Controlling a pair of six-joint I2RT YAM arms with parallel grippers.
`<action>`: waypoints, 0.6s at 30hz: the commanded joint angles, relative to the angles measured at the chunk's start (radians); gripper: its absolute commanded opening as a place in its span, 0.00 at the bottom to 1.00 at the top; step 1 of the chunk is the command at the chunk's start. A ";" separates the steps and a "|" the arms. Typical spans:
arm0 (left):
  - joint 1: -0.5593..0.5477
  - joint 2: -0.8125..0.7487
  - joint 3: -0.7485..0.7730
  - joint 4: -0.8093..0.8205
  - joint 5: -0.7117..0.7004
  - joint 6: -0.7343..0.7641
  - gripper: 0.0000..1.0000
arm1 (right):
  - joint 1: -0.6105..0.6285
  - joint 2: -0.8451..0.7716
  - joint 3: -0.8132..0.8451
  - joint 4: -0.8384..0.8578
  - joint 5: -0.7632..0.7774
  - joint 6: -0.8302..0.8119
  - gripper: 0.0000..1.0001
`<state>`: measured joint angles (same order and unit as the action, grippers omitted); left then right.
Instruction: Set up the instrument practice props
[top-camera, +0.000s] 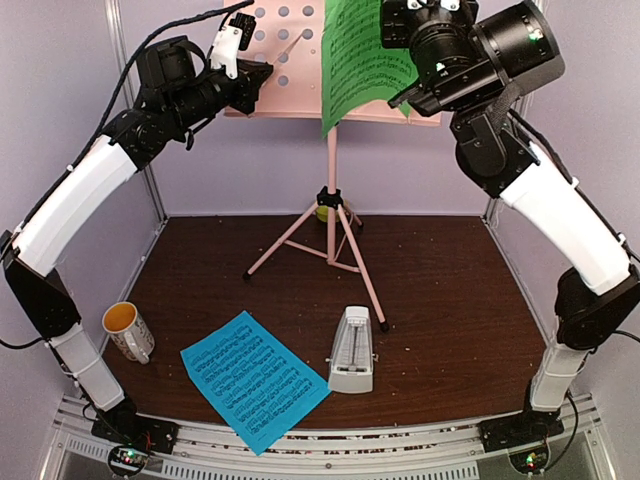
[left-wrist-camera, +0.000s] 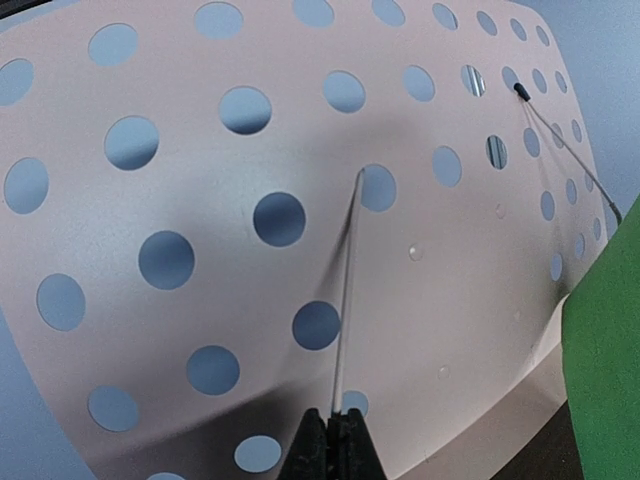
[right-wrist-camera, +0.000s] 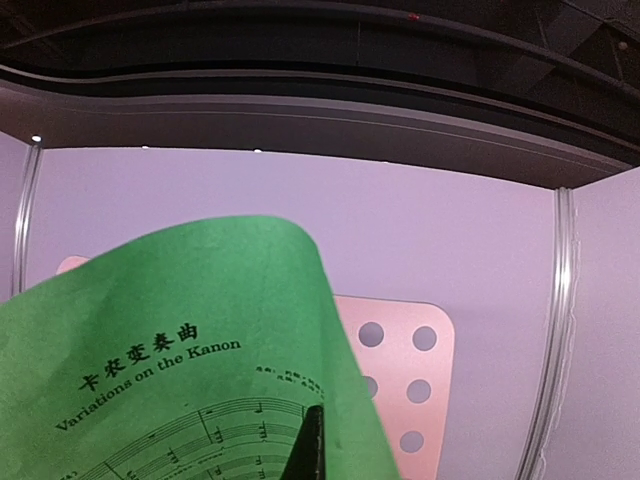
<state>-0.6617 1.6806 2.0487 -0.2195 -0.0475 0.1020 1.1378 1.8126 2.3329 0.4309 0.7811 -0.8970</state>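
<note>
The pink music stand stands at the back middle of the table, its perforated desk up high. My left gripper is at the desk's left side, shut on a thin wire page holder that lies across the desk. My right gripper is shut on the right edge of the green sheet, which hangs curled in front of the desk. One dark finger presses on the printed green sheet. The blue sheet lies flat near the front, with the metronome upright beside it.
A white mug stands at the front left. A small lime-green thing peeks out behind the stand's leg hub. The tripod legs spread over the table's middle. A second wire holder crosses the desk's lower right.
</note>
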 joint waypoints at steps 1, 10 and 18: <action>0.008 -0.030 0.010 0.131 0.015 -0.008 0.00 | 0.030 -0.075 0.011 -0.079 -0.023 -0.032 0.00; 0.005 -0.152 -0.046 0.113 0.092 0.015 0.58 | 0.108 -0.178 -0.025 -0.366 -0.044 0.059 0.00; 0.003 -0.412 -0.295 -0.011 0.313 0.058 0.85 | 0.207 -0.259 -0.050 -0.668 -0.063 0.210 0.00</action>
<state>-0.6601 1.3872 1.8763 -0.1905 0.0868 0.1352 1.3071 1.5848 2.3035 -0.0288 0.7441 -0.8013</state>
